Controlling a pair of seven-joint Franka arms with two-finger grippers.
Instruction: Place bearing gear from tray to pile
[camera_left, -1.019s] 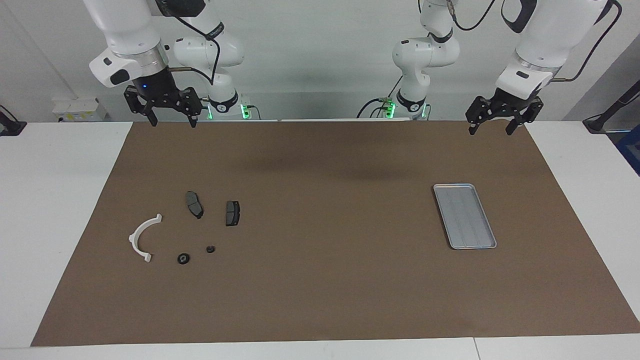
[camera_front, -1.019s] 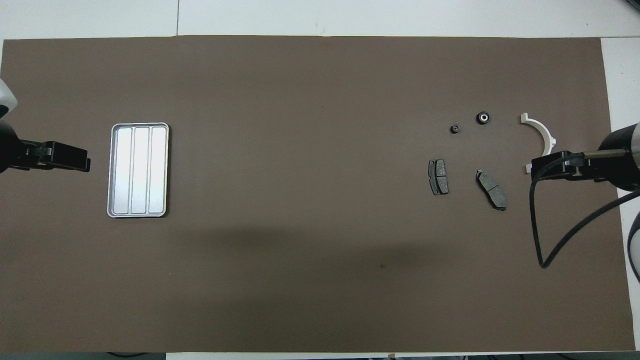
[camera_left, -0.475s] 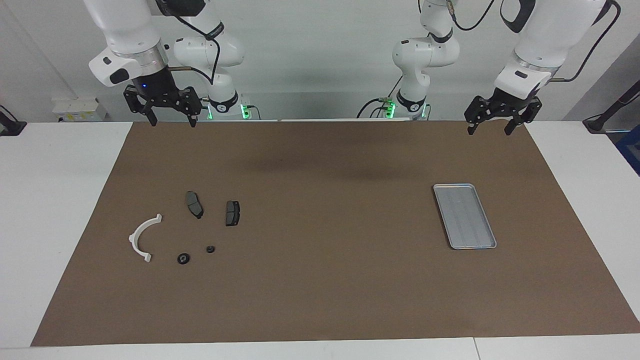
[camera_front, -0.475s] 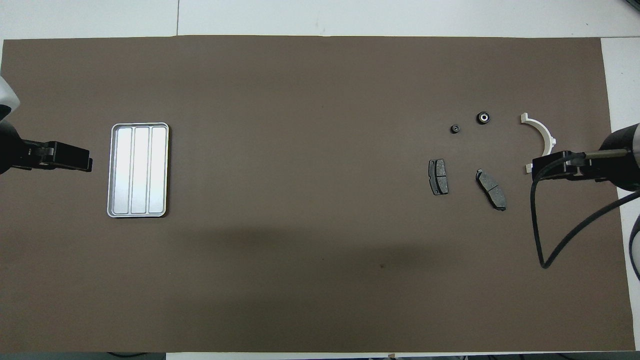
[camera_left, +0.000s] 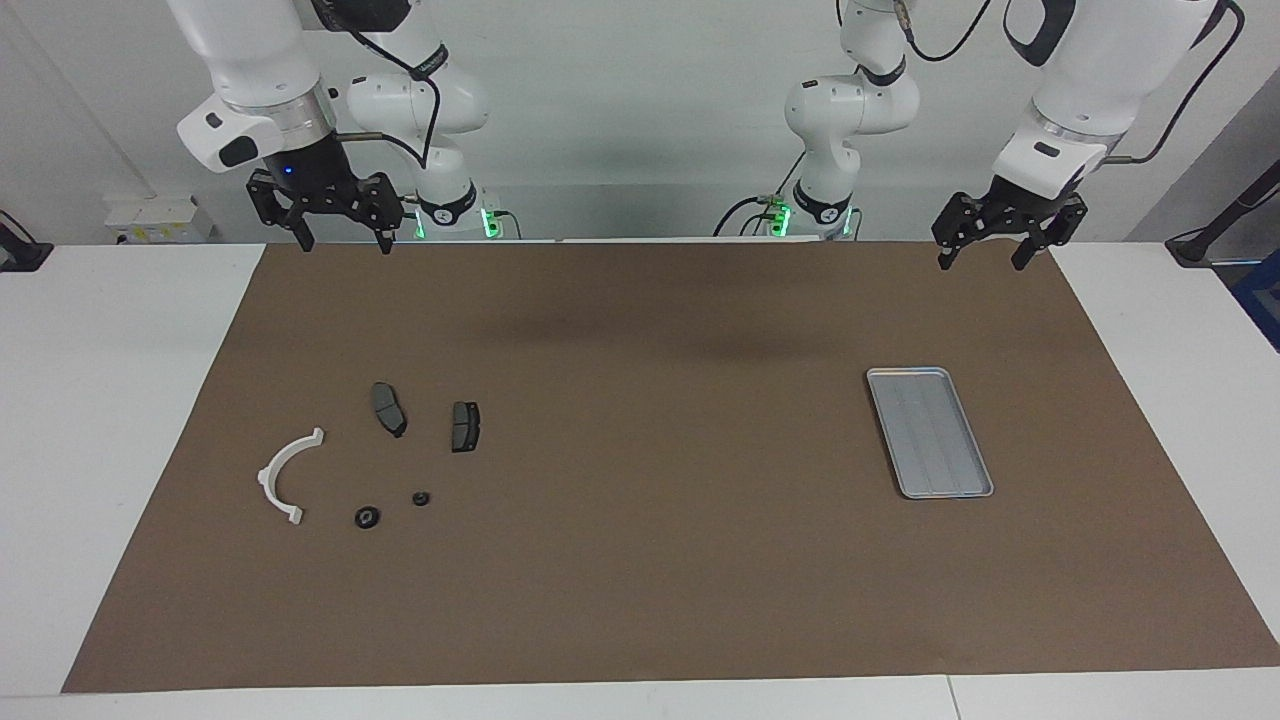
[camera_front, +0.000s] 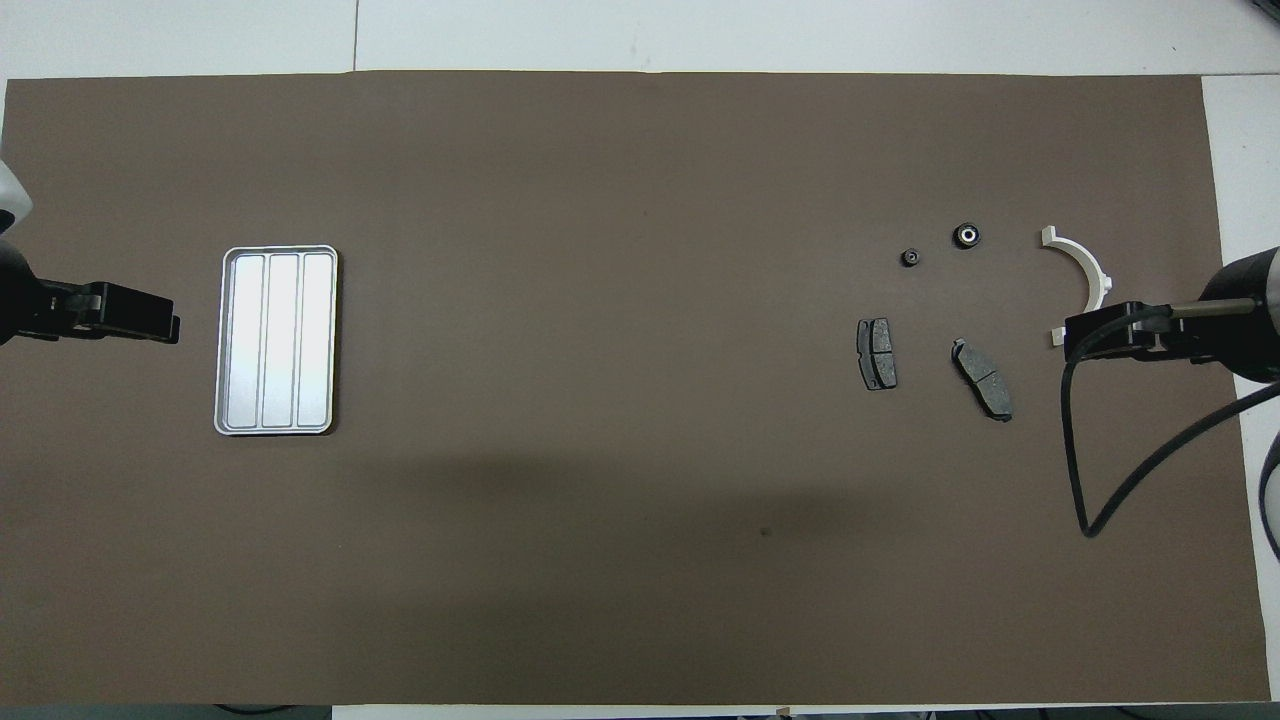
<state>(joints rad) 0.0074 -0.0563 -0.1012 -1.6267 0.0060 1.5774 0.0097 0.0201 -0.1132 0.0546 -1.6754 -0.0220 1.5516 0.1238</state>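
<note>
The silver ribbed tray (camera_left: 930, 432) lies toward the left arm's end of the mat and holds nothing; it also shows in the overhead view (camera_front: 277, 340). The pile lies toward the right arm's end: a white half-ring bracket (camera_left: 283, 476), two dark brake pads (camera_left: 389, 408) (camera_left: 465, 426), and two small round black parts (camera_left: 367, 517) (camera_left: 421, 497) farther from the robots. My left gripper (camera_left: 981, 264) hangs open and empty high over its own end of the mat. My right gripper (camera_left: 345, 248) hangs open and empty high over the other end.
A brown mat (camera_left: 650, 560) covers the white table (camera_left: 120, 420). The right arm's black cable (camera_front: 1085, 470) loops above the mat near the pile.
Nothing has moved.
</note>
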